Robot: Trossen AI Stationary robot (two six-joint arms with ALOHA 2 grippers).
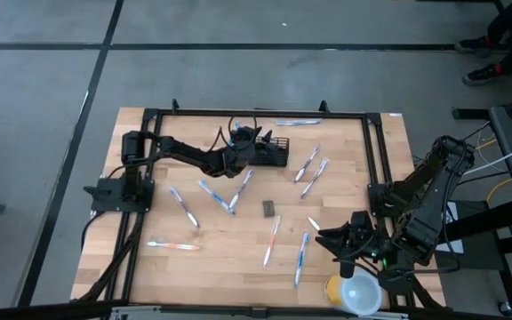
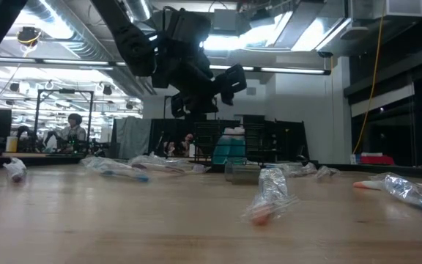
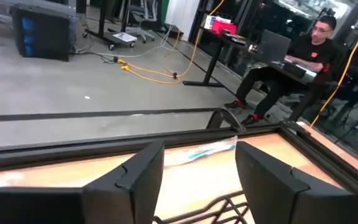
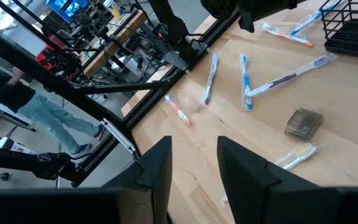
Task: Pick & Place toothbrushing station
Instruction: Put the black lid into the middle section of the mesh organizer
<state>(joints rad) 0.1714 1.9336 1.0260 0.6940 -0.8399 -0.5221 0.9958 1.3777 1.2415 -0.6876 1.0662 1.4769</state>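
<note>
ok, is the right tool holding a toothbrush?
No, the right tool is empty, its fingers apart above bare table in its wrist view.

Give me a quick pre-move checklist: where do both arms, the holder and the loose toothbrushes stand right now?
1. Left gripper over the small black rectangular mesh holder: ok.
2. Left fingers apart, nothing between them: ok.
3. Item landed inside holder: cannot tell.
4. Slim wrapped toothbrushes lie loose on the wooden table: not ok.
5. Right gripper waits at the near right, fingers empty: ok.
6. Round yellow cup apart from holder: ok.
</note>
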